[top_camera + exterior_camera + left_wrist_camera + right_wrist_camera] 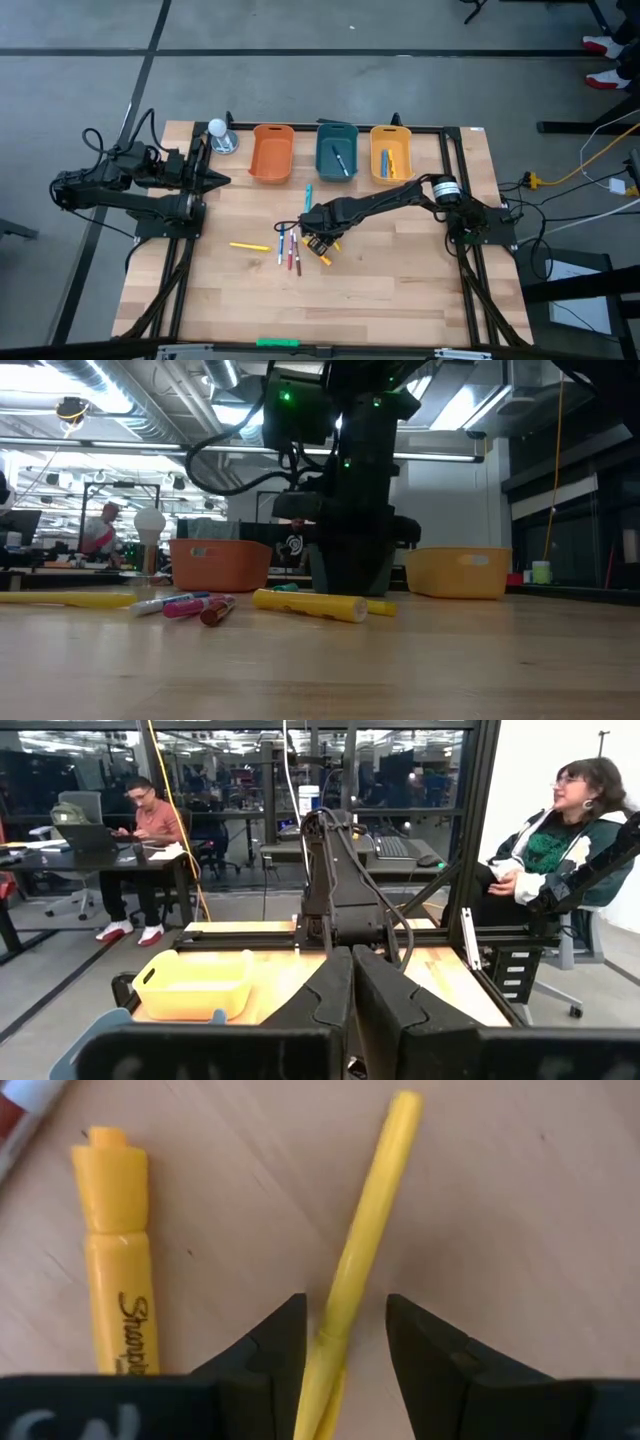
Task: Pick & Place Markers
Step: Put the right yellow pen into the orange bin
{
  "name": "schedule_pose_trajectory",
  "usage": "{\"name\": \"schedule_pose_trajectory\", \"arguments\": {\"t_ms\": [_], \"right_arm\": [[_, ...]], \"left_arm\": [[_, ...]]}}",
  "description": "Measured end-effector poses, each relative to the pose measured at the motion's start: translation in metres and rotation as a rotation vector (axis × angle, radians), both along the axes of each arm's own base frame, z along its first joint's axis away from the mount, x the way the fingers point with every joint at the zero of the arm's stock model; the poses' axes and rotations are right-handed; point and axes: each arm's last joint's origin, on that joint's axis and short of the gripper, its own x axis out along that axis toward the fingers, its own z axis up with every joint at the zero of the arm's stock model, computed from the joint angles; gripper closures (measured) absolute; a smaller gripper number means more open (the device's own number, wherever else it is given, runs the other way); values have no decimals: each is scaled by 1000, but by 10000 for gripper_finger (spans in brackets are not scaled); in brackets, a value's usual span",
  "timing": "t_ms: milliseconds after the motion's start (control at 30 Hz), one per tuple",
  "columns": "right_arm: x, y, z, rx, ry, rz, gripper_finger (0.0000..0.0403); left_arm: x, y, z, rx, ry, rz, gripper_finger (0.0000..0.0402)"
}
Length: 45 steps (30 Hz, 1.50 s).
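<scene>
My right gripper (346, 1305) points down over the middle of the table (400, 290), open. Its two fingers stand on either side of a thin yellow marker (362, 1230) that lies flat on the wood, closer to one finger than the other. A fat yellow marker (115, 1280) lies beside it. More markers lie flat nearby: a blue, red and brown cluster (288, 248), a teal one (308, 197) and a lone yellow one (250, 245). In the high view the right gripper (320, 243) hangs over the yellow pair. My left gripper (351, 1010) waits shut at the table's left, pointing level.
Three bins stand in a row at the far edge: orange (271, 153), teal (336, 150) with a marker inside, and yellow (390, 153) with markers inside. A white ball on a metal base (218, 131) stands far left. A green stick (277, 342) lies at the near edge.
</scene>
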Motion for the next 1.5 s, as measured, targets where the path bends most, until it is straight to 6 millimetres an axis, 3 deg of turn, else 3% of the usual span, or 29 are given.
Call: {"name": "schedule_pose_trajectory", "arguments": {"t_ms": [267, 633, 1133, 1500], "right_arm": [[0, -1, 0, -17, -4, -26, 275], [2, 0, 0, 4, -11, -21, 396], [2, 2, -10, 27, 17, -11, 400], [14, 1, 14, -48, -18, 7, 331]], "left_arm": [[0, 0, 0, 0, 0, 0, 392], [0, 0, 0, 0, 0, 0, 390], [0, 0, 0, 0, 0, 0, 391], [0, 0, 0, 0, 0, 0, 389]]}}
